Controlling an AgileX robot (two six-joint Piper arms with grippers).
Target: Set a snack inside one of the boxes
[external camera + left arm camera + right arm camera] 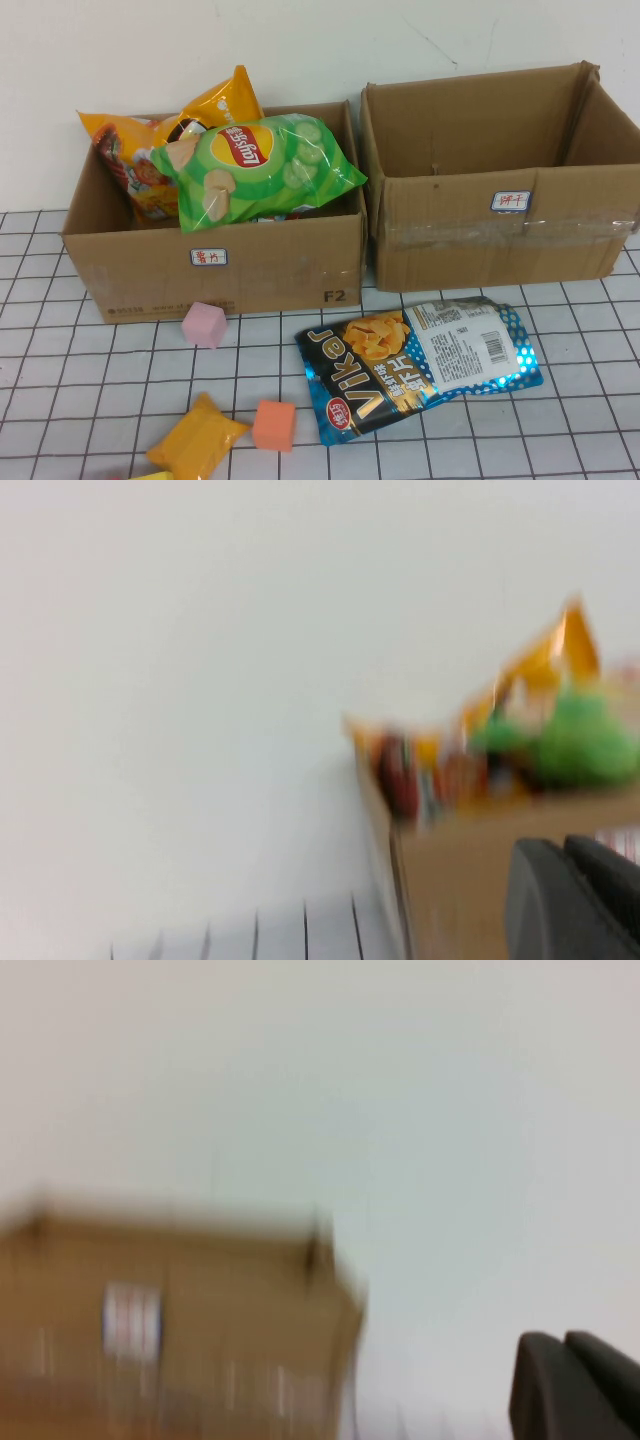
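A blue Viker snack bag lies flat on the gridded table in front of the boxes. The left cardboard box holds a green Lay's chip bag and an orange chip bag. The right cardboard box looks empty. Neither arm shows in the high view. My left gripper looks shut and empty, held off the left box's corner. My right gripper looks shut and empty, off to the side of the right box.
A pink cube, an orange cube and a small yellow-orange packet lie on the table in front of the left box. A white wall stands right behind both boxes.
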